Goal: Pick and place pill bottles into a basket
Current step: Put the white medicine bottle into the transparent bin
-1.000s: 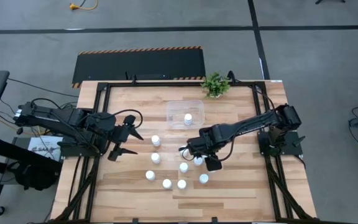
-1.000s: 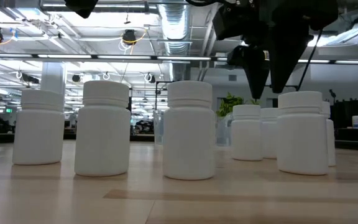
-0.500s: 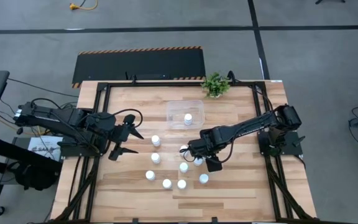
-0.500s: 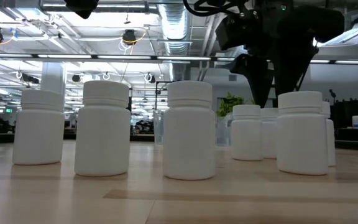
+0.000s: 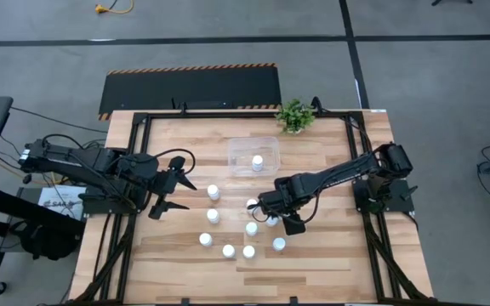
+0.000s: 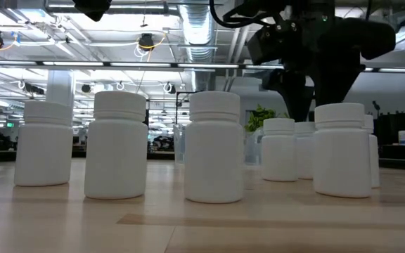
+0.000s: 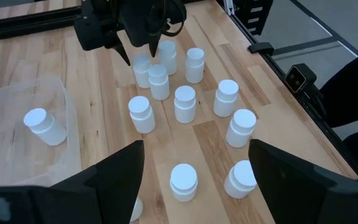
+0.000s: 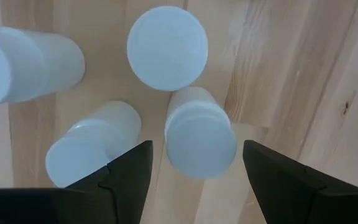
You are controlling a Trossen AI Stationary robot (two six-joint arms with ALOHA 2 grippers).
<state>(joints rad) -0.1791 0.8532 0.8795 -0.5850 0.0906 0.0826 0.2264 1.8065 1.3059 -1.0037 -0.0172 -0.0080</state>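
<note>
Several white pill bottles [image 5: 228,251] stand upright on their bases on the wooden table. One more bottle [image 5: 258,161] stands inside the clear basket [image 5: 238,146]. My right gripper [image 5: 264,212] points down over a tight cluster of bottles. It is open, with one finger on either side of one bottle's cap [image 8: 201,142], and I see no touch. My left gripper [image 5: 173,184] hangs open above the table's left part, away from the bottles.
Other bottles [image 8: 166,46] crowd close around the one between my right fingers. A small green potted plant [image 5: 294,116] stands at the far edge behind the basket. Black frame rails [image 5: 136,170] run along the table's sides.
My right gripper has come down toward the cluster of bottles, still pointing down and still open. The bottles have kept their places.
</note>
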